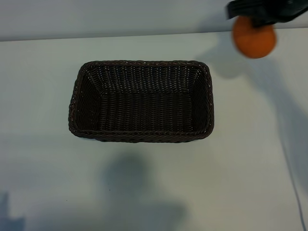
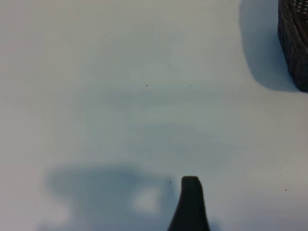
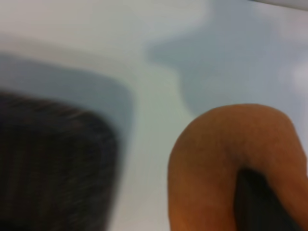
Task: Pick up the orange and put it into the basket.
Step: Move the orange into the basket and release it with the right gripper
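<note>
The orange (image 1: 254, 39) hangs above the table at the far right, beyond the basket's far right corner, and throws a shadow below it. My right gripper (image 1: 262, 14) is shut on it from above. The right wrist view shows the orange (image 3: 216, 159) close up with one dark finger (image 3: 260, 202) pressed against it. The dark brown woven basket (image 1: 139, 63) stands in the middle of the table with nothing in it. Its side also shows in the right wrist view (image 3: 48, 163). My left gripper is open over bare table, with only one fingertip (image 2: 190, 195) in view.
The white table (image 1: 250, 159) lies bare around the basket. A corner of the basket (image 2: 294, 38) shows in the left wrist view. The table's far edge (image 1: 120, 37) meets a pale wall. Arm shadows fall on the table near the front.
</note>
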Available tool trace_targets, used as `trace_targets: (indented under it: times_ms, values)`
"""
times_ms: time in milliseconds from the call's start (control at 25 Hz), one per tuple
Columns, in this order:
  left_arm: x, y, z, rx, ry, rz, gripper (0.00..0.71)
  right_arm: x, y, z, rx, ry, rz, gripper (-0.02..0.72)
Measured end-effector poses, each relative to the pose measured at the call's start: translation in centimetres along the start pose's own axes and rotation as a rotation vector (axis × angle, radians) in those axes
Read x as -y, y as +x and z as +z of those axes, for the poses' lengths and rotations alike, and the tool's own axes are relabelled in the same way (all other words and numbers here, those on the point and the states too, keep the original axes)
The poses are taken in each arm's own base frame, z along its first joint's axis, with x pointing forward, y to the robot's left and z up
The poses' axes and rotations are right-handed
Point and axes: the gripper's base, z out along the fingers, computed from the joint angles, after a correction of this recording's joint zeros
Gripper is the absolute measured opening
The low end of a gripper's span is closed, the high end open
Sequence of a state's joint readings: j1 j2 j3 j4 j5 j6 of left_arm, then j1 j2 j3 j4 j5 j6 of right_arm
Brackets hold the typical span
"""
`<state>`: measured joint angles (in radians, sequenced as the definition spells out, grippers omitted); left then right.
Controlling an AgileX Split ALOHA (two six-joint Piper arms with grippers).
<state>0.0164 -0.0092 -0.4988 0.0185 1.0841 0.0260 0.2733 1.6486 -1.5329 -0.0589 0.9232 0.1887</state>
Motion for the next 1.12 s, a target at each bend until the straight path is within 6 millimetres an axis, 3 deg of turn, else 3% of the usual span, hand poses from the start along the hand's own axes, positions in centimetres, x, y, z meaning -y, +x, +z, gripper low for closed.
trace_targets:
  times_ms: [200, 440, 640, 1120]
  values:
    - [0.0, 0.0, 0.0, 0.0, 0.0, 0.0, 0.592, -6.0, 1.2, -0.1, -0.011, -0.103, -0.126, 0.075]
    - [0.0, 0.0, 0.0, 0.0, 0.0, 0.0, 0.592, -11.0, 2.6, 0.4, -0.002, -0.192, -0.221, 0.075]
    - [0.0, 0.0, 0.0, 0.0, 0.0, 0.0, 0.592, -12.3, 2.9, 2.9, -0.008, -0.202, -0.242, 0.073]
    - [0.0, 0.0, 0.0, -0.001, 0.0, -0.003, 0.592, -13.3, 5.9, 13.3, -0.171, -0.125, -0.319, 0.073]
